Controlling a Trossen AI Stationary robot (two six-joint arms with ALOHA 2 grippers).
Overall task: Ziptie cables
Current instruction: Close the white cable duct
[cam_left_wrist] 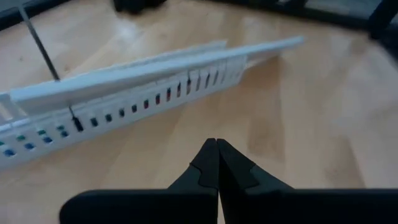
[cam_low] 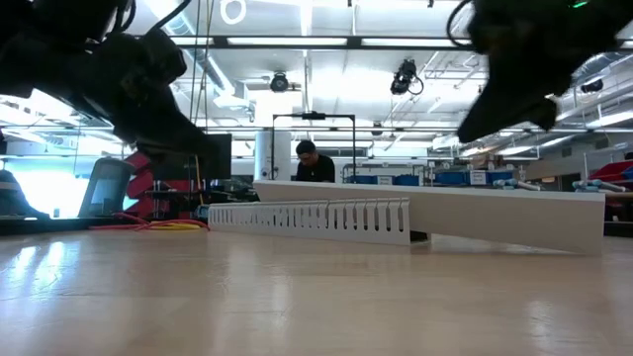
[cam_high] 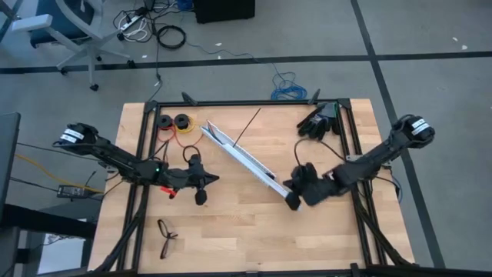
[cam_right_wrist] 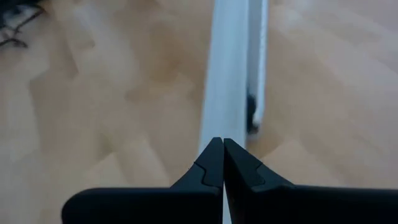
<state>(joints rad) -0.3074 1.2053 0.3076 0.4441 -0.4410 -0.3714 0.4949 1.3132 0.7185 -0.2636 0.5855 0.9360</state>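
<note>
- The ziptie (cam_high: 247, 127), a very thin straight black strip, lies on the wooden table (cam_high: 254, 238) toward the far side, slanting from the far edge down to the white rails, where its lower end meets them.
- In my left wrist view the ziptie (cam_left_wrist: 38, 43) shows as a dark line running up and away behind the rails.
- The cables cannot be picked out with certainty; some colour shows through the slots of the rail in my left wrist view, but I cannot tell what it is.
- The white slotted rails (cam_high: 244, 160) lie diagonally across the middle of the table, from the far left toward the near right.
- My left gripper (cam_high: 217, 179) hovers above the table just left of the rails, pointing at them. Its jaws are pressed fully together and hold nothing.
- My right gripper (cam_high: 289, 185) sits at the near right end of the rails, pointing along them. Its jaws are also fully closed, with nothing between them.
- In the low view the rails (cam_low: 326, 218) stand across the middle of the table, with both of my arms as dark shapes overhead.
- Two black spools (cam_high: 173, 121) with red and yellow wire sit at the far left of the table.
- A pair of glasses (cam_high: 167, 235) rests near the front left.
- A black glove-like object (cam_high: 319, 119) lies at the far right corner.
- A person (cam_low: 315, 163) is in the room beyond the table.
</note>
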